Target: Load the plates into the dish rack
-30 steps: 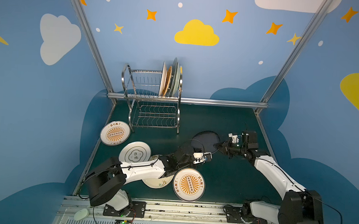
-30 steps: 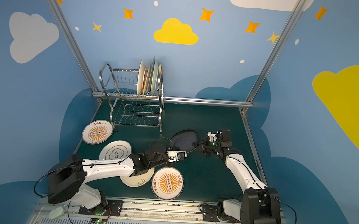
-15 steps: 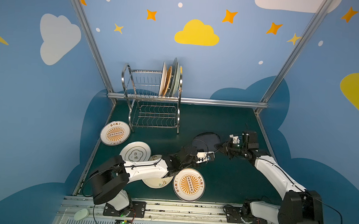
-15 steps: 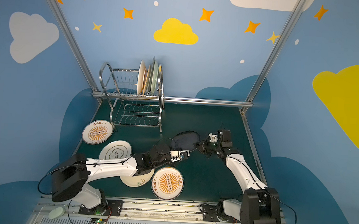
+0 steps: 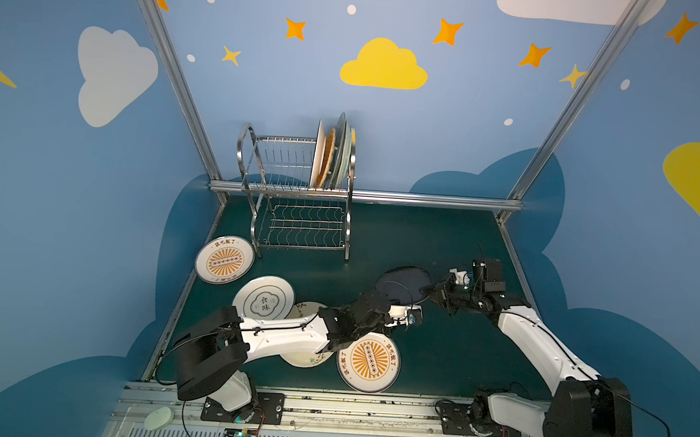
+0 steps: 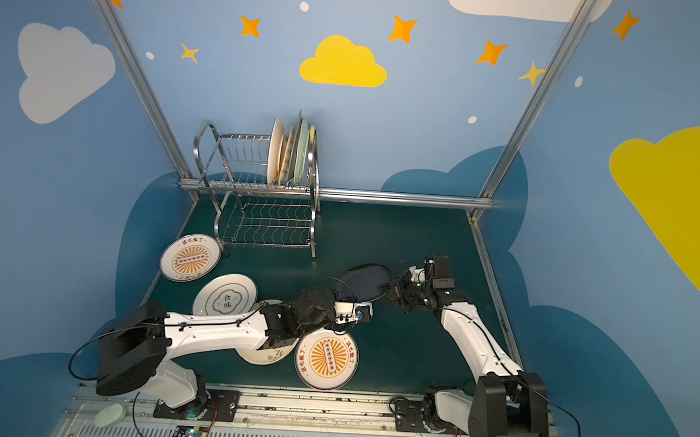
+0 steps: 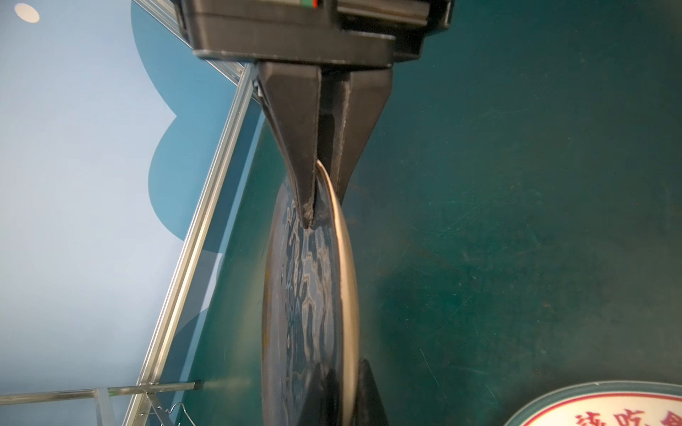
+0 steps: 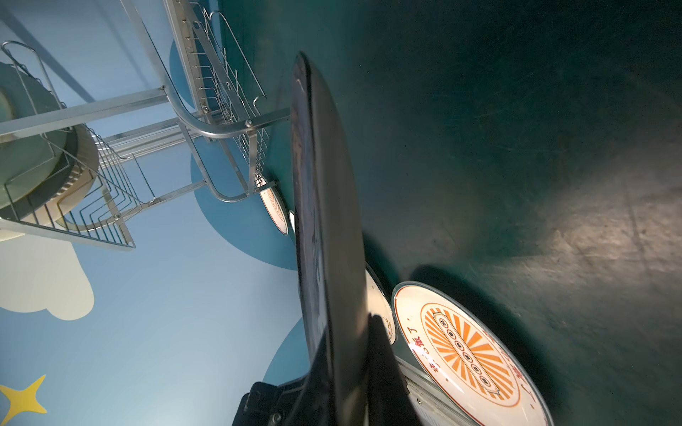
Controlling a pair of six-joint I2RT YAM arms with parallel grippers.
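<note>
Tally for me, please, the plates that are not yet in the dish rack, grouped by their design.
Orange-sunburst plates: 2
Cloud-emblem plate: 1
Cream floral plate: 1
Black plate: 1
Total: 5

- Both top views look down from high above the near edge toward the far wall, sharing the whole dark green tabletop (image 5: 442, 242) and the shiny steel wire dish rack (image 5: 298, 224) at far left.
- The left wrist view sits right against the round black plate (image 7: 306, 295), edge-on, facing seemingly rightward.
- The right wrist view, equally near, looks leftward along that plate, sharing the rack and a white orange-sunburst plate (image 8: 465, 350) with the top views.
</note>
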